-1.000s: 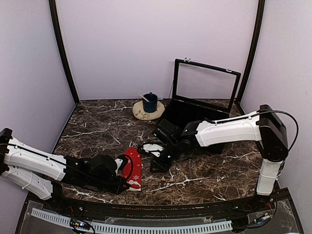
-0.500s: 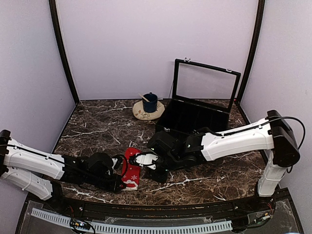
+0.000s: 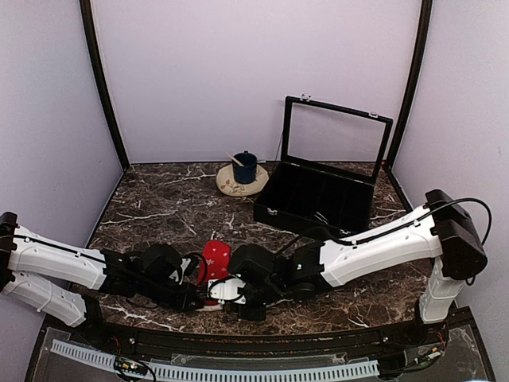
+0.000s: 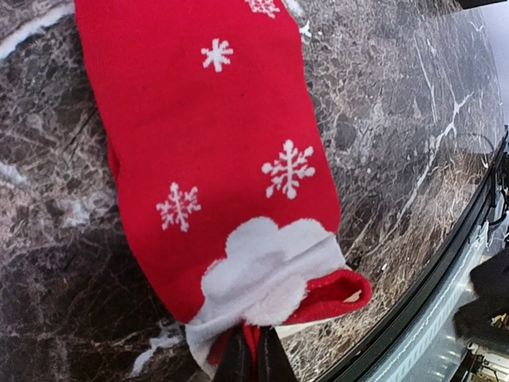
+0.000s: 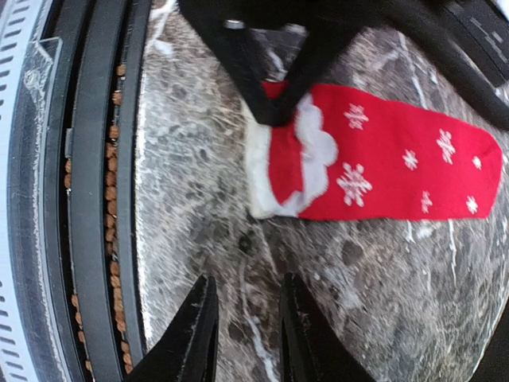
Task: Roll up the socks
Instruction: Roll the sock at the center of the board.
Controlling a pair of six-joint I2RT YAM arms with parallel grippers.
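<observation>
The red sock [image 4: 223,159] lies on the table [image 3: 159,215] close to the front edge, its white cuff nearest the arms.

Hazard, left side: the left hand [image 4: 254,360] pinches only the rim of the cuff. A firm pull could strip the fabric free.

Hazard, right side: the right hand [image 5: 246,322] crowds the same end. A descent could strike the left fingers or push the sock toward the edge.

Left hand: closed, gripping the cuff.

Right hand: partly open over bare table just beside the cuff, holding nothing.

Black sock: not discernible.
</observation>
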